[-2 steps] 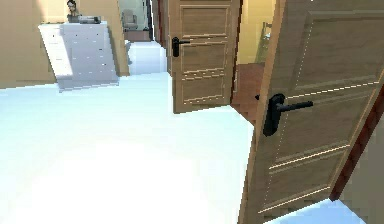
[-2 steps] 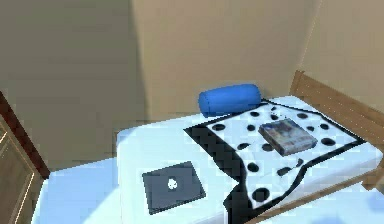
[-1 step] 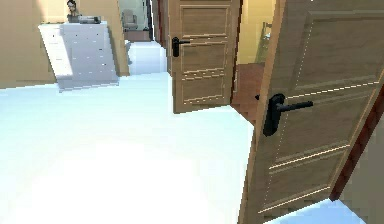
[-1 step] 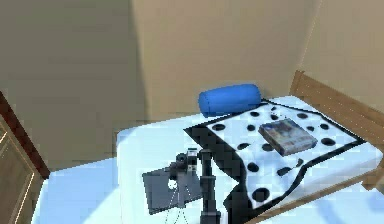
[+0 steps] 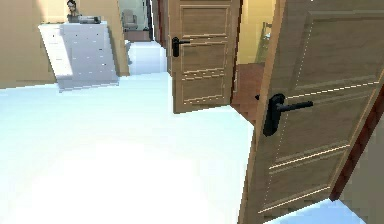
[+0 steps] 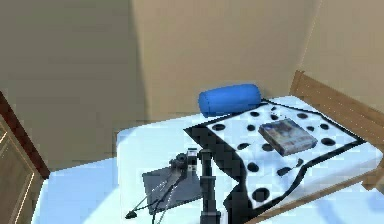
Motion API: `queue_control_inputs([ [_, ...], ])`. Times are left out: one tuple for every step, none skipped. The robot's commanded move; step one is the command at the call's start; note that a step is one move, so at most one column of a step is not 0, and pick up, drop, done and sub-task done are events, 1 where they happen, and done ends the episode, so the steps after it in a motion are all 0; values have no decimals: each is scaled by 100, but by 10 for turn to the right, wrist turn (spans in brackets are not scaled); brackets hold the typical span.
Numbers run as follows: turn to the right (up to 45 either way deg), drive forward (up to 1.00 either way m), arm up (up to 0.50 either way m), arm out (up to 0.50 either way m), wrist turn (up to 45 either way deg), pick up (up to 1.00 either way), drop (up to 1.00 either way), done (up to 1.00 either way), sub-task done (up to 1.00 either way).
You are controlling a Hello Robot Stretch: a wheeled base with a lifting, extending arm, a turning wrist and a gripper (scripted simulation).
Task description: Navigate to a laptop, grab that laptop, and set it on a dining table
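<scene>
Tan walls enclose a bed (image 6: 150, 150) with a white sheet. Over its near part the gripper (image 6: 178, 168) sits at a flat dark-grey slab, seemingly the laptop (image 6: 160, 188); I cannot tell whether it holds it. The slab lies flat, its long side roughly across the arm side view. Beyond lie a dotted blanket (image 6: 235, 140) and a blue bolster (image 6: 230, 100).

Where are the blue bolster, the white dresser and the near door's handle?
blue bolster (image 6: 230, 100): arm side view, middle of the roll.
white dresser (image 5: 85, 52): forward view, drawer fronts.
near door's handle (image 5: 290, 104): forward view, black lever.
</scene>
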Motion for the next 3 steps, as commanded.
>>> queue_control_inputs([
  [0,0,0,0,450,0,0,0,0],
  [0,0,0,0,180,0,0,0,0],
  [0,0,-30,0,0,0,0,0,0],
])
